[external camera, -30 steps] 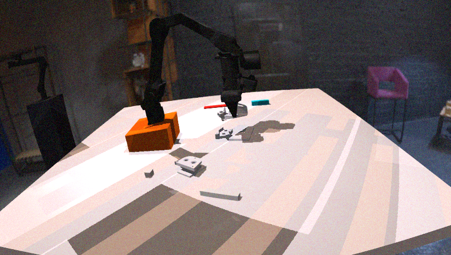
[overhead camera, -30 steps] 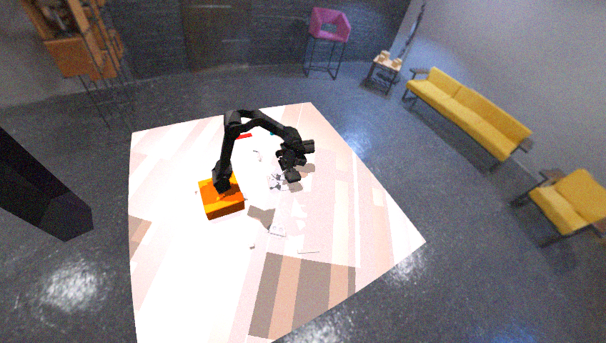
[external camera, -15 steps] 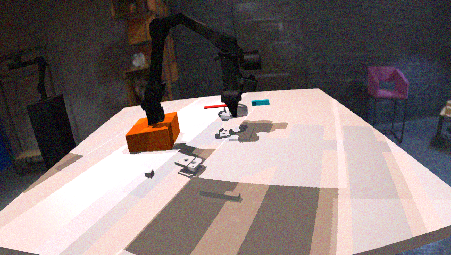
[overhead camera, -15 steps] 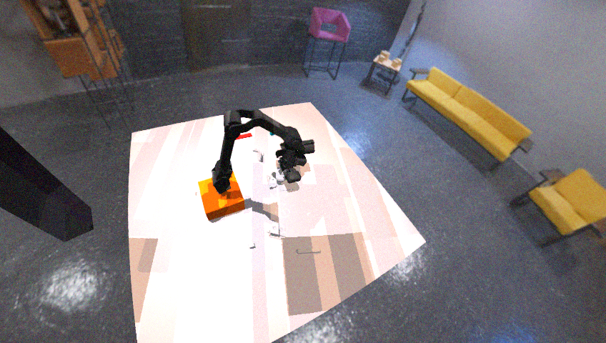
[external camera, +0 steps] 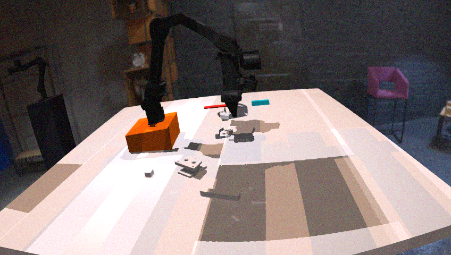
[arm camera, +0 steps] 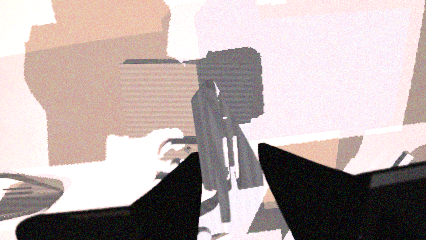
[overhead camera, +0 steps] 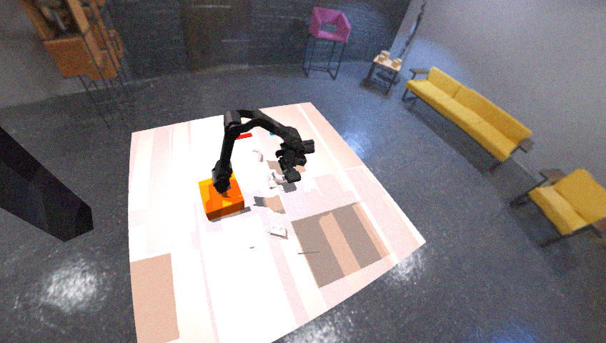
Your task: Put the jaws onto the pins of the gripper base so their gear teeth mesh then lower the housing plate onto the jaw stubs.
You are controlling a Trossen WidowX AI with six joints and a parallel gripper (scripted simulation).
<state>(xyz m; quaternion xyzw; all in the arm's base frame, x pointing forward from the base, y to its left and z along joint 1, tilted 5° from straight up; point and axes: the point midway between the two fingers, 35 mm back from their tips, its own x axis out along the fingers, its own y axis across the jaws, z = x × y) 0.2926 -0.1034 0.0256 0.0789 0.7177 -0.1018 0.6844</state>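
My gripper (overhead camera: 291, 179) (external camera: 234, 115) (arm camera: 228, 154) is shut on a grey jaw (arm camera: 206, 140), seen almost edge-on in the wrist view, and holds it above the gripper base. The gripper base (external camera: 243, 137) (arm camera: 155, 95) appears below, with white curved parts (overhead camera: 271, 181) (external camera: 222, 133) at its side; their mesh is too unclear to tell. Another curved part (overhead camera: 258, 154) (arm camera: 30, 196) lies farther back, at the left edge of the wrist view. The housing plate (overhead camera: 278, 230) (external camera: 188, 162), pale with two large holes, rests apart, nearer the front in the exterior view.
An orange block (overhead camera: 221, 204) (external camera: 150, 142) stands by the arm's foot. A red bar (overhead camera: 244, 136) (external camera: 215, 106) and a teal block (external camera: 260, 102) lie at the back. A small grey cube (external camera: 149, 172) and a thin grey bar (overhead camera: 308, 252) (external camera: 219, 194) lie near the housing plate.
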